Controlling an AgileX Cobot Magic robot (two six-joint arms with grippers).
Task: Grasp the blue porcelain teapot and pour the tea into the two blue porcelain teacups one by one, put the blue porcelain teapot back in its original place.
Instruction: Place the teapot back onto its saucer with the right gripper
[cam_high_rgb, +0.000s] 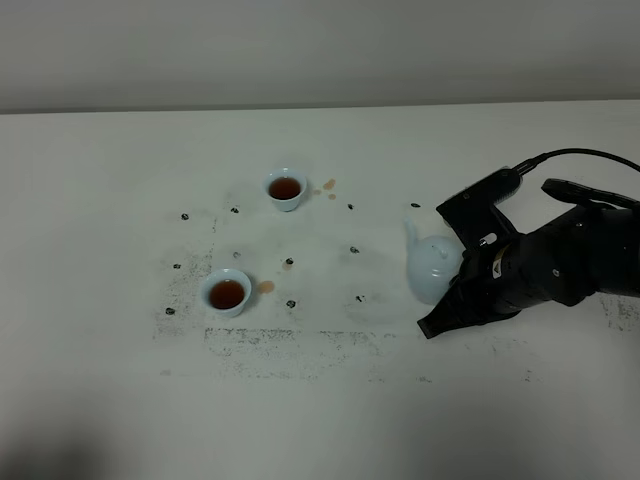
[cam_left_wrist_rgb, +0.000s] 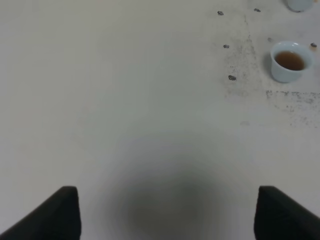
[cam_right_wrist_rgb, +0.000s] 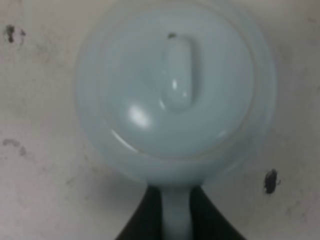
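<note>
We see the right gripper (cam_right_wrist_rgb: 176, 220) closed on the loop handle of the blue porcelain teapot (cam_high_rgb: 432, 266), which stands on the white table (cam_high_rgb: 120, 180) at the right of the high view, spout toward upper left; our left gripper (cam_left_wrist_rgb: 167, 212) shows two dark fingertips set wide apart over bare table, holding nothing; both blue porcelain teacups, the far teacup (cam_high_rgb: 285, 189) above centre and the near teacup (cam_high_rgb: 227, 294) lower left, hold brown tea; small tea drops (cam_high_rgb: 328, 185) lie beside the far one.
</note>
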